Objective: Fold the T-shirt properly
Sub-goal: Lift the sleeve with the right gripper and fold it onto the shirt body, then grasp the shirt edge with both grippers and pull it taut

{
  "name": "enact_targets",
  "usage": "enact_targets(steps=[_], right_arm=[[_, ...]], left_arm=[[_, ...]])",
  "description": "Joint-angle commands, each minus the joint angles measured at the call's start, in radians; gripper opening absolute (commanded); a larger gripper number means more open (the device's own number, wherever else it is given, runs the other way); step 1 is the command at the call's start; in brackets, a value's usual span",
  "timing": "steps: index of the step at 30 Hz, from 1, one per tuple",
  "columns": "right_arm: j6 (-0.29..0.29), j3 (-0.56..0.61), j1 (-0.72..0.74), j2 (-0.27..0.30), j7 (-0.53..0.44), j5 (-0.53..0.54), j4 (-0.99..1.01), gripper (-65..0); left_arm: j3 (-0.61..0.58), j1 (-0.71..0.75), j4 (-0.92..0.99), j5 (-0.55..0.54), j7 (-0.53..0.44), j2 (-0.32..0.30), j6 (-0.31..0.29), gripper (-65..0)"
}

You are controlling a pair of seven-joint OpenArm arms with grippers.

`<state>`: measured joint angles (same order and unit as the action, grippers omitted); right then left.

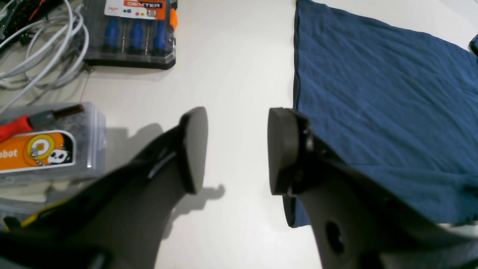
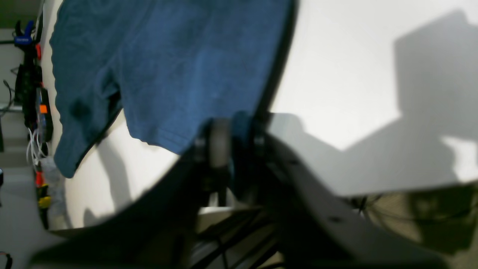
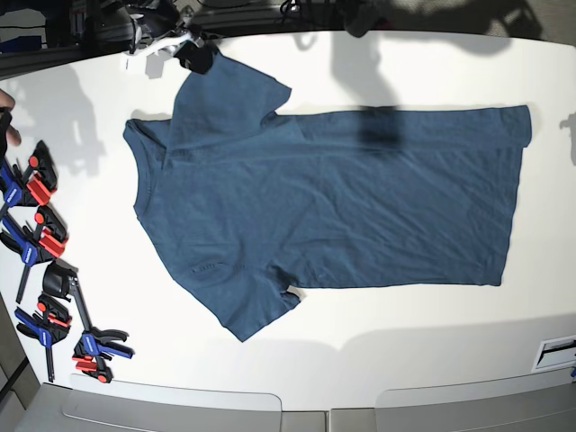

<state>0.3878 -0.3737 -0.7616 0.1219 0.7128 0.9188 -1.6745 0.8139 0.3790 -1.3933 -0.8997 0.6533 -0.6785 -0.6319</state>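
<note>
The dark navy T-shirt (image 3: 333, 198) lies on the white table (image 3: 405, 333) with its far sleeve lifted, collar to the left and hem to the right. My right gripper (image 2: 237, 140) is shut on a fold of the shirt's edge (image 2: 168, 74). In the base view it sits at the far sleeve (image 3: 225, 90), at the top left (image 3: 193, 56). My left gripper (image 1: 237, 149) is open and empty above bare table. It is just beside a straight edge of the shirt (image 1: 373, 93), near a corner. I cannot make out the left gripper in the base view.
A screwdriver set (image 1: 130, 33), white cables (image 1: 41, 56) and a clear box with an orange label (image 1: 44, 145) lie left of my left gripper. Several blue and red clamps (image 3: 40, 243) line the table's left edge in the base view.
</note>
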Motion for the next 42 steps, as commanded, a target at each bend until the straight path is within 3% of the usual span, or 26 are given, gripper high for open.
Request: enact_targets(steps=[1,9,17,21,27,33,35,37,42], right_arm=[[0.018,0.001,-0.002,0.003,0.019,0.004,-0.004,-65.0],[0.182,0.001,0.123,0.002,0.037,0.111,-0.005,-65.0],[0.193,0.001,0.321,0.002,0.036,0.095,-0.005,-65.0],[0.193,0.027,0.428,0.003,0.005,-0.027,-0.005,-65.0],[0.192,0.118,0.554,0.002,-0.131,-0.269,-0.005,-65.0],[0.192,0.213,0.636,0.003,-0.14,-0.457,-0.005,-65.0],[0.183,0.225,0.646,0.003,-0.155,-0.5,-0.005,-50.3],[0.155,0.224,0.646,0.003,-0.197,-0.531,-0.005,-40.7],[0.101,0.222,0.661,0.003,-0.256,-0.63,-0.005,-39.3]], left_arm=[[0.012,-0.002,-0.014,-0.017,-0.026,-0.029,-0.001,-40.8],[0.012,-0.002,-0.014,-0.016,-0.026,-0.029,-0.001,-40.8],[0.012,-0.002,-0.014,-0.016,-0.026,-0.029,-0.001,-40.9],[0.012,-0.002,-0.014,-0.016,-0.026,-0.029,-0.001,-40.9],[0.012,-0.002,-0.014,-0.016,-0.026,-0.029,-0.001,-40.8],[0.012,-0.002,-0.014,-0.016,-0.026,-0.029,-0.001,-40.9],[0.012,-0.002,-0.014,-0.016,-0.026,-0.029,-0.001,-40.8],[0.012,-0.002,-0.014,-0.016,-0.025,-0.029,-0.001,-40.8],[0.012,-0.002,-0.014,-0.016,-0.026,-0.029,-0.001,-40.9]])
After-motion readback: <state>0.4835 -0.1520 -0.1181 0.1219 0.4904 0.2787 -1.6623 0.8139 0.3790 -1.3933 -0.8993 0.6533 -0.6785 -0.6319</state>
